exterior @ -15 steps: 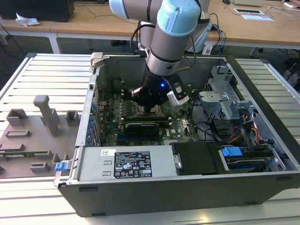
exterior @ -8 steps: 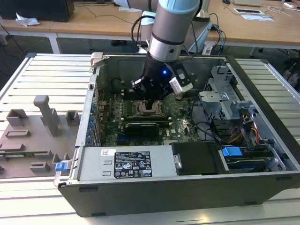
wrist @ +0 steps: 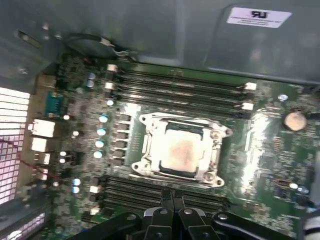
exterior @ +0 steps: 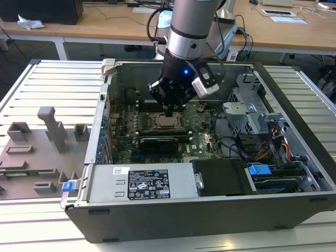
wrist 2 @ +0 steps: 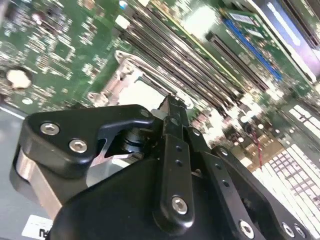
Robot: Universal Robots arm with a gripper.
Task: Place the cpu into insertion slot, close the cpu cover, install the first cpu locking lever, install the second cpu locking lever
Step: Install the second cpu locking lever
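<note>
One end effector (exterior: 168, 112) hangs inside one open computer case (exterior: 210, 210), which lies on its side on a slatted desk (exterior: 58, 84). In the first wrist view the two fingertips (wrist: 172, 196) are pressed together with nothing between them, and the second wrist view shows the same narrow closed tip (wrist 2: 172, 107).

Just to one side of the tip sits one cpu (wrist: 180, 150), a pale square lying flat in its socket on the green motherboard (wrist: 270, 165). One cpu cover (wrist: 150, 145), a silver frame with an open window, lies down around the chip, so the metal top shows through the middle. The fingertips hover just beyond one edge of that frame, above a bank of memory slots (wrist: 140, 187); a second bank of slots (wrist: 175, 85) runs on the socket's far side from the end effector.

One round coin battery (wrist: 294, 120) lies well off to one side of the socket. In the exterior view, one white-labelled grey box (exterior: 142, 184) fills the case's near edge, well apart from the end effector.
</note>
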